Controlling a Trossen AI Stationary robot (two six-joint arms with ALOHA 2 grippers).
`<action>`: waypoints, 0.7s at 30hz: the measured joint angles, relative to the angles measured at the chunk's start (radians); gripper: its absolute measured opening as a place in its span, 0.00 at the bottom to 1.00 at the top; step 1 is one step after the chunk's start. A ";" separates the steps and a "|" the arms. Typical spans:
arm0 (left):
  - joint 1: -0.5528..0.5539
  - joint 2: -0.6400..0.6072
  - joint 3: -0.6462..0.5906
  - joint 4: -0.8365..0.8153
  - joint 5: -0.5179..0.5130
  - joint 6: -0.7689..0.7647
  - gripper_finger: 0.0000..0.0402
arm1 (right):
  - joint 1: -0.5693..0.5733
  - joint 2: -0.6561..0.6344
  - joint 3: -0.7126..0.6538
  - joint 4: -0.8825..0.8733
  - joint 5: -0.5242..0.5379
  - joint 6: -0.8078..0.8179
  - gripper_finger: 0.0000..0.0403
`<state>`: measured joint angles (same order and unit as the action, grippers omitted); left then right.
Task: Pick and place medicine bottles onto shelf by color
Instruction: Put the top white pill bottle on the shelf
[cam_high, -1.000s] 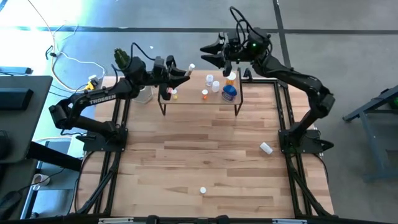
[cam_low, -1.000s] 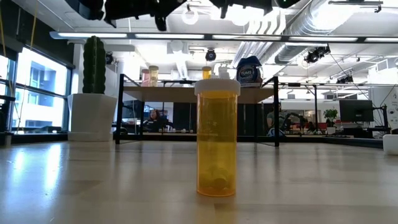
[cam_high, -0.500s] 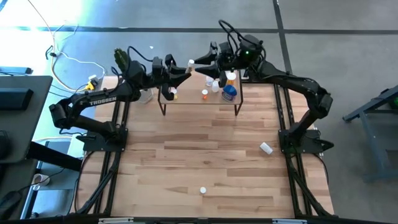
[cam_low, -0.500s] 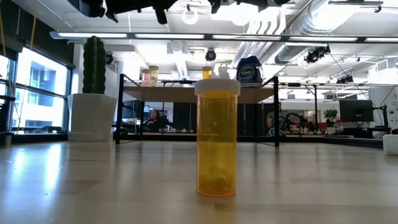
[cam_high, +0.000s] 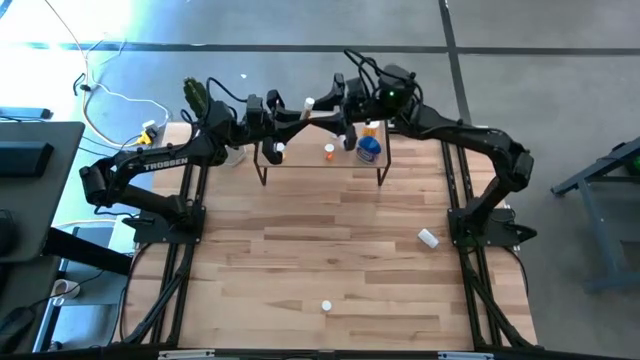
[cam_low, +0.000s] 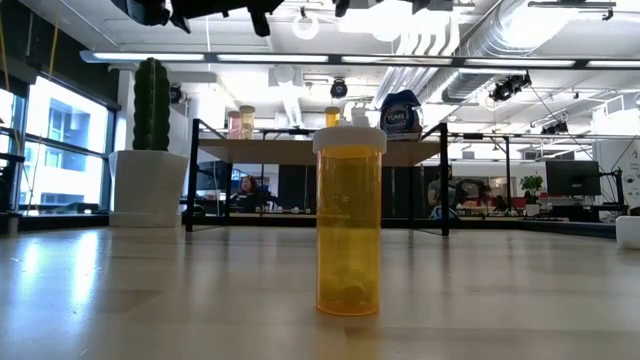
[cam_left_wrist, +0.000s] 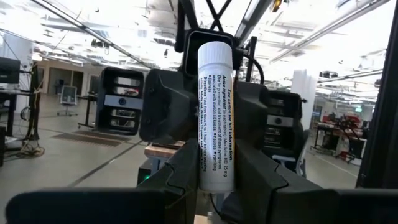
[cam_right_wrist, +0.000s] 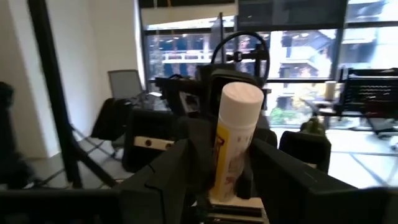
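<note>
Left wrist view shows our left gripper (cam_left_wrist: 214, 168) clamped low on a white bottle (cam_left_wrist: 215, 118), held upright above the shelf (cam_high: 310, 160) at the desk's (cam_high: 320, 250) far end. Our right gripper (cam_right_wrist: 214, 168) faces it, fingers spread either side of the bottle, seemingly for a handover. Other bottles stand sorted on the shelf.

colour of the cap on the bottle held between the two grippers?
White cap on a white labelled bottle; left wrist view shows it best.
</note>
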<state>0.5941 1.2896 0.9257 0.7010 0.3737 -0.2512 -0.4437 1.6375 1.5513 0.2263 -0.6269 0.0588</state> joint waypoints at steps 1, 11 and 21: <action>-0.001 0.000 0.000 0.000 0.000 0.000 0.18 | 0.005 0.000 0.000 0.000 0.022 -0.010 0.40; -0.001 0.000 0.000 -0.001 0.000 0.000 0.18 | 0.035 0.000 0.000 -0.004 0.151 -0.015 0.40; -0.003 0.006 0.000 -0.014 0.000 0.017 0.18 | 0.035 0.000 0.000 -0.017 0.154 0.039 0.25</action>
<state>0.5908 1.2959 0.9257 0.6874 0.3740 -0.2340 -0.4091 1.6375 1.5513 0.2096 -0.4725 0.0976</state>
